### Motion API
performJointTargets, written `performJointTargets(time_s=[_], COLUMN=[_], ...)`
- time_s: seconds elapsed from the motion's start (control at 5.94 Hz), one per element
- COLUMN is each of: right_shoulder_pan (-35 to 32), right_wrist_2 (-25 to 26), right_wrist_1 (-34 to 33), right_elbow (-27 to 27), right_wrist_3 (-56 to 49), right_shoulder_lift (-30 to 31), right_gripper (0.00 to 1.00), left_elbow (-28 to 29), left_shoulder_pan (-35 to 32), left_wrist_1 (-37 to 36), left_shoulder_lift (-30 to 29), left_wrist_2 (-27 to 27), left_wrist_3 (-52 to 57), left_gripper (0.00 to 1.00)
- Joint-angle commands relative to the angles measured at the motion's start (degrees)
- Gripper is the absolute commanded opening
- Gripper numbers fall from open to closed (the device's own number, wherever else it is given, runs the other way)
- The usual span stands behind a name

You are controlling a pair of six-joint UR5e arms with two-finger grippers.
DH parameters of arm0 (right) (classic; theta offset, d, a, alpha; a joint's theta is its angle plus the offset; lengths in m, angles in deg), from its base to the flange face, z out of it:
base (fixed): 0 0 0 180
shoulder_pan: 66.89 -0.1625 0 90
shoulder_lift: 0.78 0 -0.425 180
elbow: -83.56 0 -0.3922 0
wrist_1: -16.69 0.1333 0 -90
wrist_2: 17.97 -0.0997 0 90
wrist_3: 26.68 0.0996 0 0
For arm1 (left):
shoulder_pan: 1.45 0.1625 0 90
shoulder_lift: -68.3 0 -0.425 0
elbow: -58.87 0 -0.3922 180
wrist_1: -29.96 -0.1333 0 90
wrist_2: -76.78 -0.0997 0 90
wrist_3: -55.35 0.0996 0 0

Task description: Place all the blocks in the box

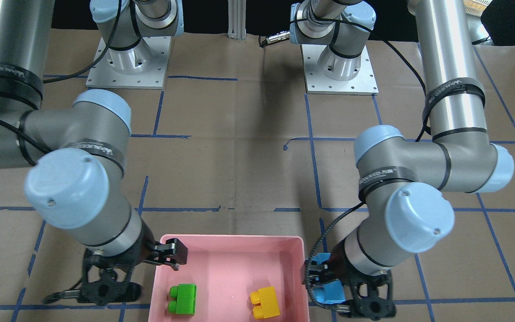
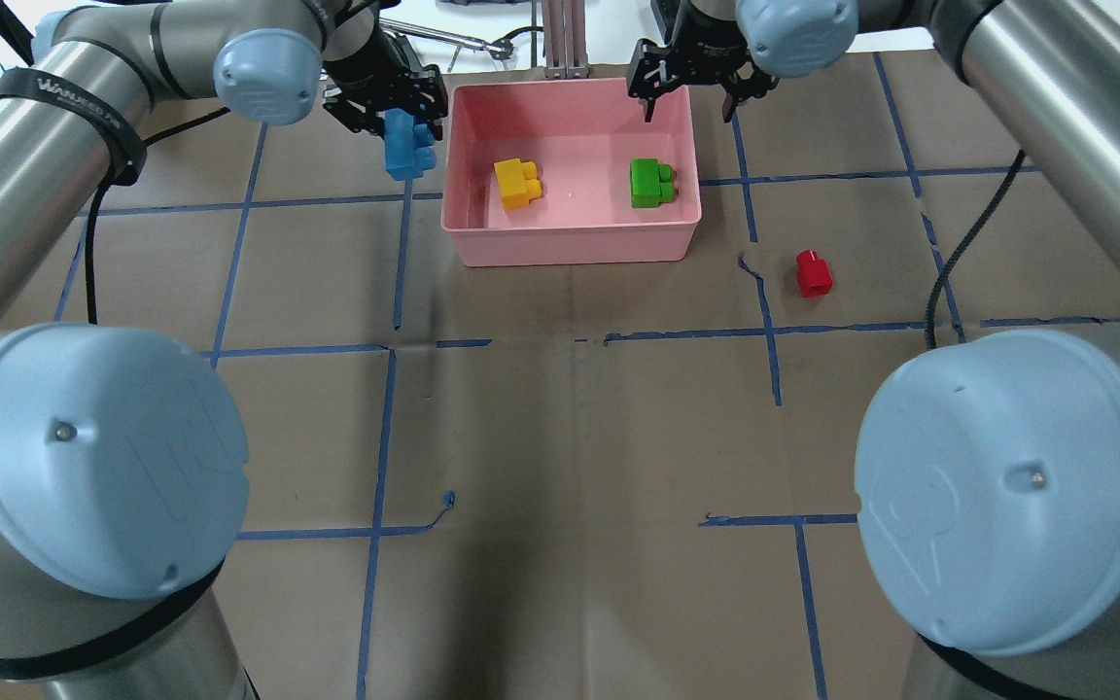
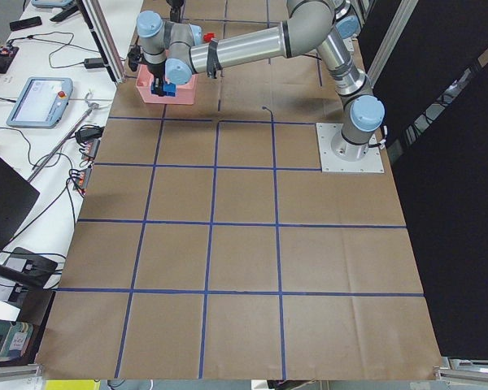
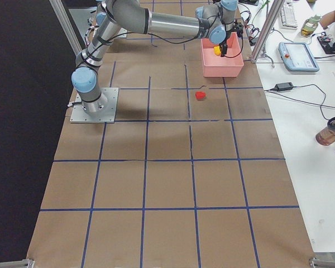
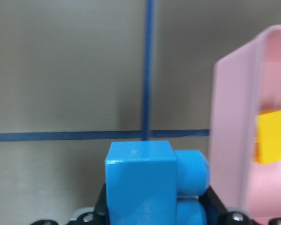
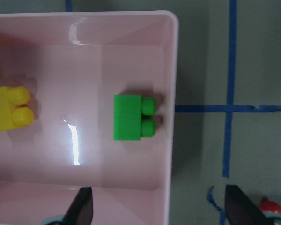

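1. The left gripper (image 2: 407,122) has its fingers pressed against the two sides of the light-blue two-stud block (image 2: 409,156). In the left wrist view the block's studs point toward the box.
2. That held block is outside the pink box (image 2: 570,255), just beside the wall on the robot's left and near the far corner. It does not touch the table.
3. The right gripper (image 2: 688,97) has its fingers spread wide, with nothing between them.
4. In the right wrist view one fingertip (image 6: 83,206) is over the box's edge and the other is out over the table. The two straddle the line of the box wall on the robot's right, at the box's far end.
5. The green two-stud block (image 2: 650,183) lies on the box floor close to the wall on the robot's right, with its studs turned toward that wall.
6. The yellow two-stud block (image 2: 517,183) also lies on the box floor, nearer the opposite wall. It is well apart from the green one, and its studs point toward it.
7. The red one-stud block (image 2: 813,273) stands on the table (image 2: 560,437) outside the box. It is off to the robot's right, nearer the robot than the box, and well apart from both grippers.
8. The table is covered in brown paper marked with blue tape lines (image 2: 380,457). The red block sits inside one of the squares they form.
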Motion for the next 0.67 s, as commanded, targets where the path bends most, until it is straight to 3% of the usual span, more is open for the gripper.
performJointTargets(time_s=[0.0, 0.17, 0.5], right_shoulder_pan=[8.49, 10.97, 11.17], right_wrist_2=[0.17, -0.09, 0.0], right_wrist_1=[3.89, 2.23, -0.33], right_elbow=[3.88, 8.35, 14.86], right_wrist_3=[-12.58, -15.68, -15.45], right_shoulder_lift=[1.23, 1.14, 0.09], right_gripper=[1.0, 1.0, 1.0], left_elbow=[0.09, 0.44, -0.87], left_shoulder_pan=[-4.29, -4.47, -4.47], left_wrist_1=[-6.56, -6.34, 0.47], left_shoulder_lift=[-2.59, -2.52, 2.37], left_wrist_2=[-0.63, -0.63, -3.5], left_wrist_3=[-3.15, -4.2, -3.6], left_gripper=[0.78, 0.99, 0.99])
